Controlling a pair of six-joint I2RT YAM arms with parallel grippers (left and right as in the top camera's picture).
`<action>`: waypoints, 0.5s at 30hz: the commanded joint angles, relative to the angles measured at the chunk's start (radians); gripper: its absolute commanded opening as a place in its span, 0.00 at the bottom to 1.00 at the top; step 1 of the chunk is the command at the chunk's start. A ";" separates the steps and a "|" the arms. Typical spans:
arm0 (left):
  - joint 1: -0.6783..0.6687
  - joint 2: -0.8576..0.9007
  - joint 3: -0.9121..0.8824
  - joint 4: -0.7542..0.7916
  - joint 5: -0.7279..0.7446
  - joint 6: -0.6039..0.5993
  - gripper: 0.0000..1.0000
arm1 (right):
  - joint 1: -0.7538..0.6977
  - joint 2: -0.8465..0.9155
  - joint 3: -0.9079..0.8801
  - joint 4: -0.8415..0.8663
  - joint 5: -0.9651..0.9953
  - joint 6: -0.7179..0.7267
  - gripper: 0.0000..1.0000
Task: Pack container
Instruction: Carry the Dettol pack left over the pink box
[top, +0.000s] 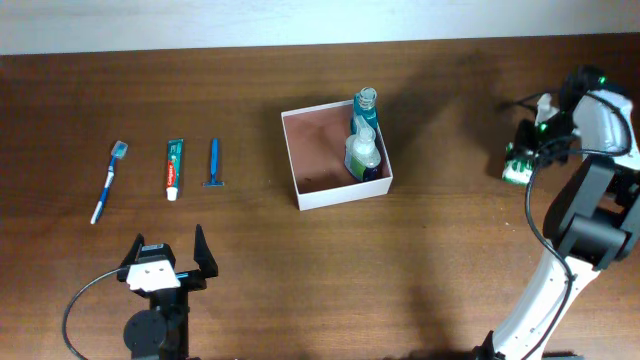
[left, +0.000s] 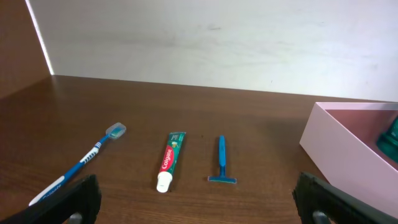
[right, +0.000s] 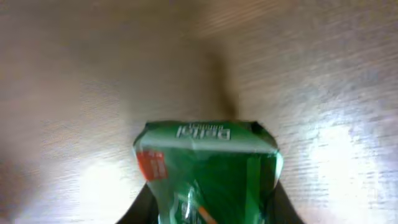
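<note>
Inside, container (top: 315, 150) holds 2 bottles (top: 362, 152); rt end effector (right: 209, 211) grips green packet (right: 205, 158).

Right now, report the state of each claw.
Left claw: open, holding nothing.
Right claw: closed on the green packet.
</note>
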 joint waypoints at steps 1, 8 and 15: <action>0.000 -0.007 -0.008 0.001 -0.007 -0.010 0.99 | 0.011 -0.015 0.182 -0.075 -0.163 0.005 0.17; 0.000 -0.007 -0.008 0.001 -0.006 -0.010 0.99 | 0.069 -0.016 0.575 -0.343 -0.293 0.004 0.21; 0.000 -0.007 -0.008 0.001 -0.007 -0.010 0.99 | 0.182 -0.022 0.853 -0.466 -0.303 0.010 0.26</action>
